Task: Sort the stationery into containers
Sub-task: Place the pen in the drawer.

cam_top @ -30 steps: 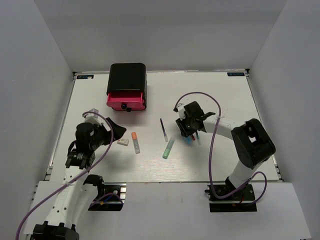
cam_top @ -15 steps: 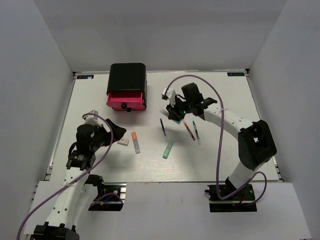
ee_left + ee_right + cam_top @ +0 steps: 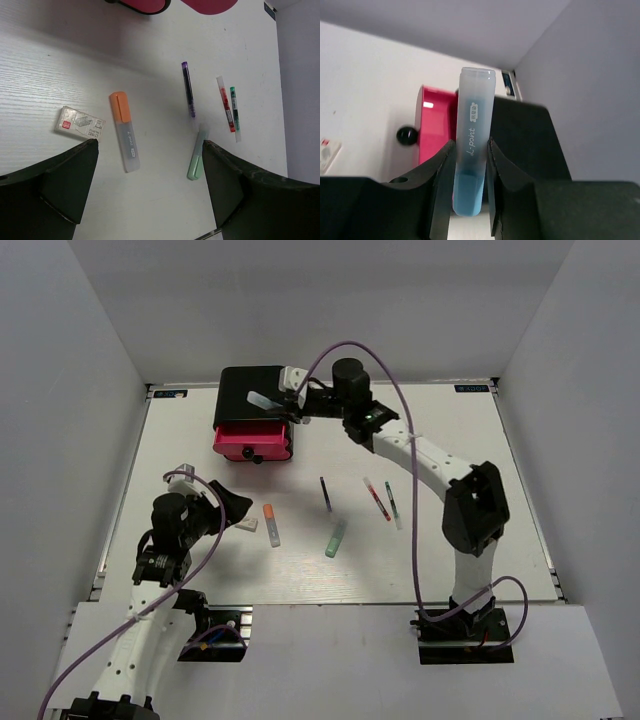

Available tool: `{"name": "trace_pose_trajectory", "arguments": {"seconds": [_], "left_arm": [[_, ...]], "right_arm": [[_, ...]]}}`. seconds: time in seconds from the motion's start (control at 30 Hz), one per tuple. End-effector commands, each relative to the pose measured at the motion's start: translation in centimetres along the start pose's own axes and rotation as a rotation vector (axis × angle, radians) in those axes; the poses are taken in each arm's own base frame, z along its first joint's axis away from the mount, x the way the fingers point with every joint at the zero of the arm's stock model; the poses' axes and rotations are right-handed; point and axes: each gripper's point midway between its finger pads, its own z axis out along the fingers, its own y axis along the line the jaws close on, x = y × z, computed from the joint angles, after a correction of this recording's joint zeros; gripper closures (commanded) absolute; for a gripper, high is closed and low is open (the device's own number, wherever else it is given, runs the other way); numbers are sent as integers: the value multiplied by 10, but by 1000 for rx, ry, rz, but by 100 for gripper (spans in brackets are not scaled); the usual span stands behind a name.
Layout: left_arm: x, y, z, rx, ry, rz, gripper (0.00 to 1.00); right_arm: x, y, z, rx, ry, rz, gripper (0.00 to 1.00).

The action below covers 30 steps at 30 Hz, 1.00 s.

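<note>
Right arm reaches far across the bench toward the back left. My right gripper is closed narrow on the light blue marker. Both fingers press its blue cap end, and the translucent body sticks out past the fingertips. From overhead the marker shows over the top of the black cabinet, near its front right part.

One pink drawer stands pulled out in front of the cabinet, its round black knob facing the arms.

My left gripper is spread wide and holds nothing, hanging above the near-left bench.

Loose on the bench, left to right:
- white eraser, just beside the left gripper's fingers
- orange-capped marker, near the eraser, not touching it
- dark blue pen, further right
- mint green marker, just nearer to me than that pen
- red pen and green pen, lying side by side, nearly parallel

All six lie well apart from the drawer.
</note>
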Motion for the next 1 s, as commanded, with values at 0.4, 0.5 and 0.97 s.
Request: {"name": "trace_pose_trajectory", "arguments": {"seconds": [0.4,0.5,0.97], "left_arm": [[7,2,1,8,7,-20,6],[6,2,3,16,-2,-17,6],[2,-2,12,22,20,-20,6]], "right_arm": [[6,-2,64,15,-135,53,100],[14,14,60,-30,-103,51,97],[45,23,63,-101,15,81,46]]}}
